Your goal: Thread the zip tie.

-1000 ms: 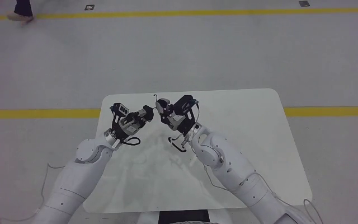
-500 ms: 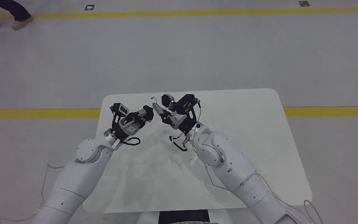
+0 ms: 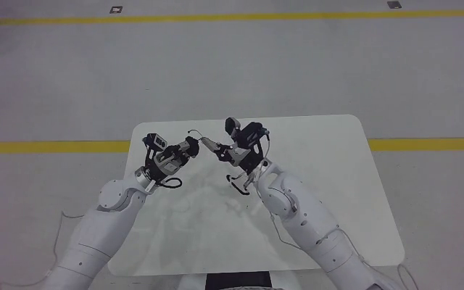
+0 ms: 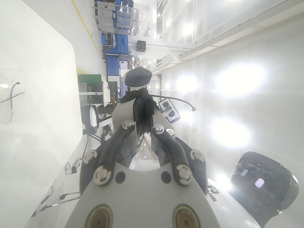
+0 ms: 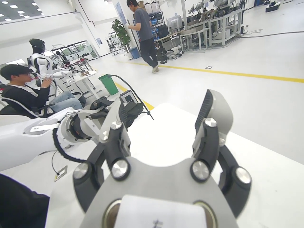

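Since a second ago the right pincer (image 5: 166,106) has drawn away to the right. It was nearly touching the left pincer (image 3: 191,146) and now stands a little apart from it, while the left arm has kept its place. We see the right pincer spread wide, with nothing between its ribbed fingers (image 5: 203,107) and its opening turned toward the left pincer. The left pincer is closed narrow on the black zip tie (image 4: 192,108), gripping it partway along. In the right wrist view a long stretch of the strap arcs up and away from that grip on one side. A short pointed end sticks out on the side of the right pincer, apart from it. Both pincers hang above the far, left-of-centre part of the white tabletop (image 3: 326,181), the left one to the left and the right one just to its right. The zip tie is in the air at the left pincer, clear of the tabletop. A black looped cable (image 3: 236,187) hangs at the right wrist, and a second cable (image 3: 172,183) at the left wrist. On the grey floor (image 3: 290,65) run yellow lines (image 3: 217,16), one far off and one passing under the far part of the tabletop.
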Robot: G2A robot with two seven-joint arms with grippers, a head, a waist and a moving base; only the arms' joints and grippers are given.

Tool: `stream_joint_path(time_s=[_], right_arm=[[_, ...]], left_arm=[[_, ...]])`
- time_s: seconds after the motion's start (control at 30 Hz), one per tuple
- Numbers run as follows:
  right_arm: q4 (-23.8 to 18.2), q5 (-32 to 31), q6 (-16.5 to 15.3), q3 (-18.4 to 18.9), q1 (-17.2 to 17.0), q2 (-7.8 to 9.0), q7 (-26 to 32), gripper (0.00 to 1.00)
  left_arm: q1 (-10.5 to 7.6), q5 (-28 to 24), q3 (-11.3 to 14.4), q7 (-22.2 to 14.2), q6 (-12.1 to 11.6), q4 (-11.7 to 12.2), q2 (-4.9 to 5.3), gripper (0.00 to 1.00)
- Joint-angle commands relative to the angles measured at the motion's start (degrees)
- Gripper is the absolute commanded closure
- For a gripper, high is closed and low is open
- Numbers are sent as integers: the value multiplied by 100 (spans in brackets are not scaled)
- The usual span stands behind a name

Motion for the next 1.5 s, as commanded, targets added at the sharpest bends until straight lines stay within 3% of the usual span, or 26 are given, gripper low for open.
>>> stream_joint_path(time_s=[0.0,0.3,1.03,1.47], right_arm=[[-14,-136,15,72,-78,26,21,52],[78,-479,110,30,-211,37,-9,62],[597,-411,96,-426,140,-145,-222,84],[687,-446,59,-480,255,-203,-277,83]], left_arm=[[0,0,0,0,0,0,0,100],[0,0,0,0,0,0,0,100],[0,0,0,0,0,0,0,100],[0,0,0,0,0,0,0,100]])
